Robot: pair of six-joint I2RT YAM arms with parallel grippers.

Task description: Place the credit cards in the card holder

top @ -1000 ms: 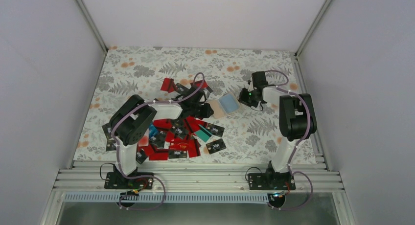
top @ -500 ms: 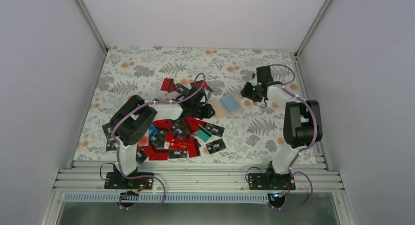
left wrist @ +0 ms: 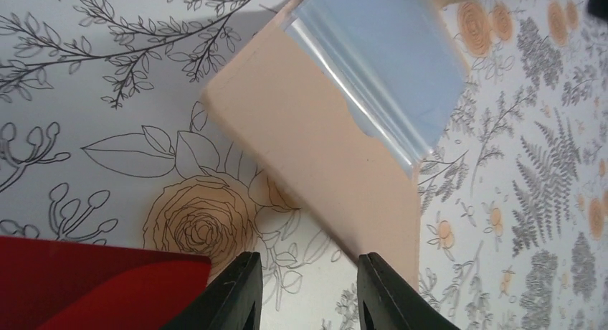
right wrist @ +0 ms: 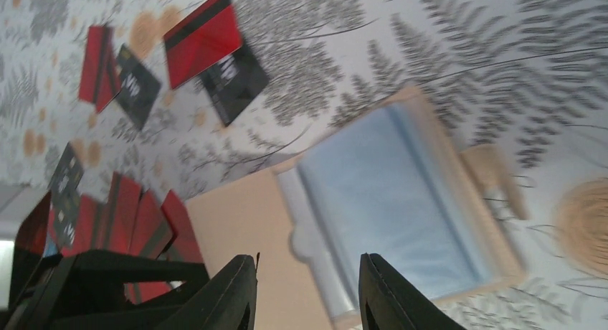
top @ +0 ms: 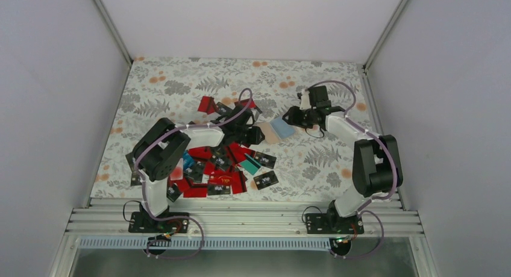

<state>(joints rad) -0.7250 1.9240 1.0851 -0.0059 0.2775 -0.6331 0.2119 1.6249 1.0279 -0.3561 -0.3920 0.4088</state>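
From above, we see the left arm rise from its base to a high elbow, then run its forearm low and rightward over the credit cards [top: 218, 170], which lie heaped in red, black and teal on the floral tablecloth [top: 163, 87]. The left gripper [top: 252, 133] sits at the heap's far right edge, just beside the card holder [top: 275, 131]. The holder lies open and flat, its tan flap toward the heap and its pale blue sleeves to the right. The right arm stands tall at the right side, elbow bent, forearm reaching up and left, so the right gripper [top: 291, 116] hangs just beyond the holder's sleeve end.

In the left wrist view, we see 2 fingers [left wrist: 236, 294] partly apart with only tablecloth between them, gripping nothing. The holder's tan flap lies just ahead, touching neither finger as far as we can tell. A red card [left wrist: 86, 283] lies at the lower left.

In the right wrist view, the fingers [right wrist: 231, 294] are likewise partly apart and empty, hanging above the open holder. Beyond it lie 2 red cards and 2 black cards. The left gripper's black body shows at the lower left.
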